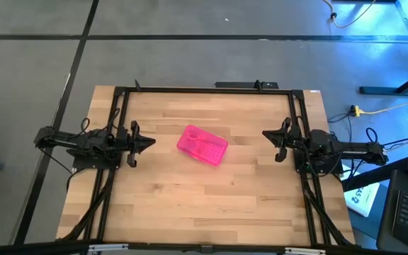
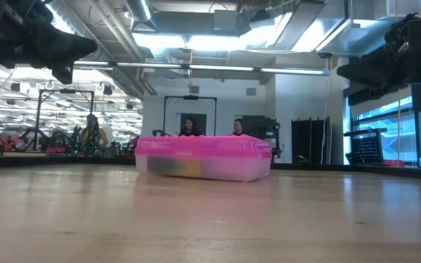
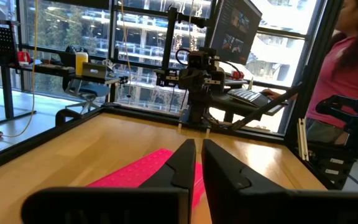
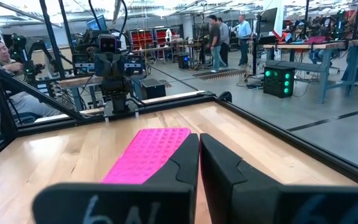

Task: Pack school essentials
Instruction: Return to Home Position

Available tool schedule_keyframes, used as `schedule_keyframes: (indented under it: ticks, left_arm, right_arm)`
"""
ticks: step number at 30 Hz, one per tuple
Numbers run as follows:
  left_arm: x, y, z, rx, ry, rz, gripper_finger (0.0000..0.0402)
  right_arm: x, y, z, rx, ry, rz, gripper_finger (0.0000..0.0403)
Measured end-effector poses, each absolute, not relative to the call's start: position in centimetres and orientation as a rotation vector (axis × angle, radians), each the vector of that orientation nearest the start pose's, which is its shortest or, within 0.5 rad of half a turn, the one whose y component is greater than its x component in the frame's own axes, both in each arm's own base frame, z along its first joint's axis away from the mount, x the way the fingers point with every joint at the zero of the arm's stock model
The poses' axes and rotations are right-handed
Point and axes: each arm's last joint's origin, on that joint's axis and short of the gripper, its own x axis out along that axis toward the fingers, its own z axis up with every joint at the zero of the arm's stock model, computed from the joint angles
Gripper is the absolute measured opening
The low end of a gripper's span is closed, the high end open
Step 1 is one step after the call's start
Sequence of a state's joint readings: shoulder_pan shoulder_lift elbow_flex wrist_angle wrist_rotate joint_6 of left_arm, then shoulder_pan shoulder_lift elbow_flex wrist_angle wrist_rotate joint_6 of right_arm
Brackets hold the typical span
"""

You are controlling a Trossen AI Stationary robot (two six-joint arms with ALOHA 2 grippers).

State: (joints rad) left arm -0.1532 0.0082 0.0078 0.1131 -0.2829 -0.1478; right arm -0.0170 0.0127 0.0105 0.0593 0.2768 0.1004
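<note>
Left gripper (image 1: 147, 142) and right gripper (image 1: 266, 134) hover with fingers (image 3: 182, 165) pressed together, empty. Between them, well apart from both, I see the pink box (image 1: 202, 145) lying closed; school essentials (image 2: 172, 166) show as a yellowish blur through its clear half.

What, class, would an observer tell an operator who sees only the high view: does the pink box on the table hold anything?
Observer: Yes. In the low view, yellowish things show through the clear lower half of the pink box.
Operator: Is the lid down?
Observer: The lid lies flat on the clear half, no gap visible.
Operator: Do the end effectors hold anything?
Observer: No. The wrist views show left end effector and right end effector shut and empty.
</note>
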Motion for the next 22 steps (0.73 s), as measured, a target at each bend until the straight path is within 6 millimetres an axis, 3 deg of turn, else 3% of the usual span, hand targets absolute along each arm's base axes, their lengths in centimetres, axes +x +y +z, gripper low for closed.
schedule_keyframes:
  ticks: [22]
  left_arm:
    - [9.61, -0.66, 17.63, -0.172, -0.120, 0.121, 0.0007]
  right_arm:
    - [9.64, -0.95, 17.19, 0.107, -0.072, -0.290, 0.0018]
